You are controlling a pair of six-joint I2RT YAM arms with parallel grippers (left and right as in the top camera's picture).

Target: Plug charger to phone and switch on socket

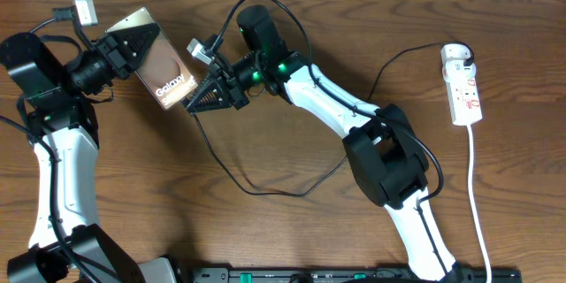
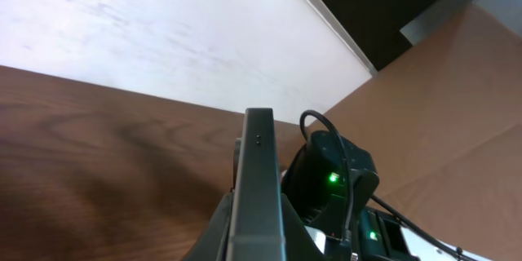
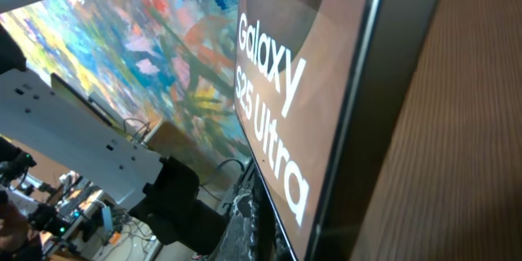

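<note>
My left gripper [image 1: 139, 48] is shut on the phone [image 1: 168, 75] and holds it tilted above the table at the far left, with the "Galaxy" end towards the right arm. In the left wrist view the phone [image 2: 259, 171] shows edge-on between the fingers [image 2: 257, 241]. My right gripper [image 1: 196, 100] is shut on the end of the charger [image 1: 256, 191], right at the phone's lettered end. The connector tip is hidden. In the right wrist view the phone's screen [image 3: 302, 90] shows large beside a dark finger [image 3: 277, 224]. The socket [image 1: 462, 84] lies at the far right.
The black cable loops across the table's middle and runs up to the socket's rounded end. The socket's white cord [image 1: 478, 199] trails to the front edge. The right arm [image 1: 389, 155] spans the middle. A black rail [image 1: 354, 275] lies along the front.
</note>
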